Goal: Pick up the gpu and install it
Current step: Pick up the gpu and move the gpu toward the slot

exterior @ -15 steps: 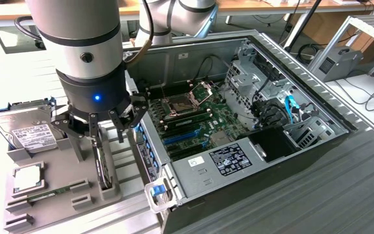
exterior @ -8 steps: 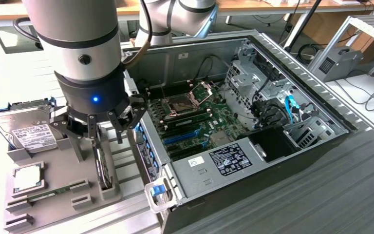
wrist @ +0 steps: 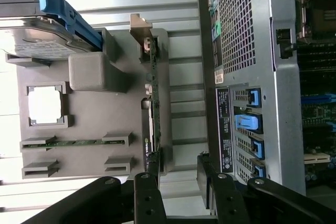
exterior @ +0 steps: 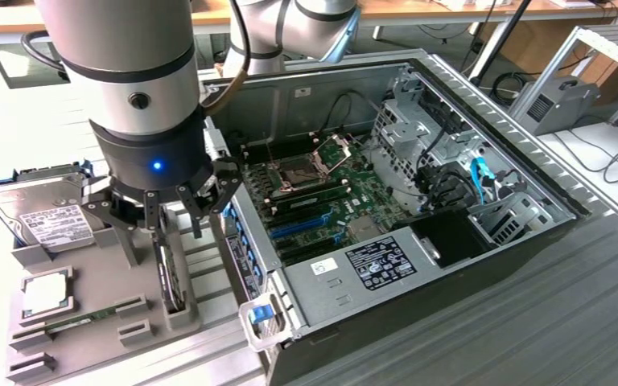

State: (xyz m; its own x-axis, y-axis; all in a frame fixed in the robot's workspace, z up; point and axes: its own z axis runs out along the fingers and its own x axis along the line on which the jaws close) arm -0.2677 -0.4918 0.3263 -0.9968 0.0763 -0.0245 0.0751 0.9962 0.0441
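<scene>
Pincer (exterior: 171,227) partly open with nothing in it, hanging right over the gpu (exterior: 170,277); no contact with the card that I can make out. The gpu stands on its long edge in a slot of the grey holder tray (exterior: 89,273), just on the exterior view's left of the open computer case (exterior: 470,241). On the tray's far end sits the hard drive (exterior: 35,213) in its blue frame. Nearer are a square processor chip (exterior: 46,291) and a green memory stick (exterior: 86,316). The motherboard (exterior: 320,193) lies exposed inside the case.
</scene>
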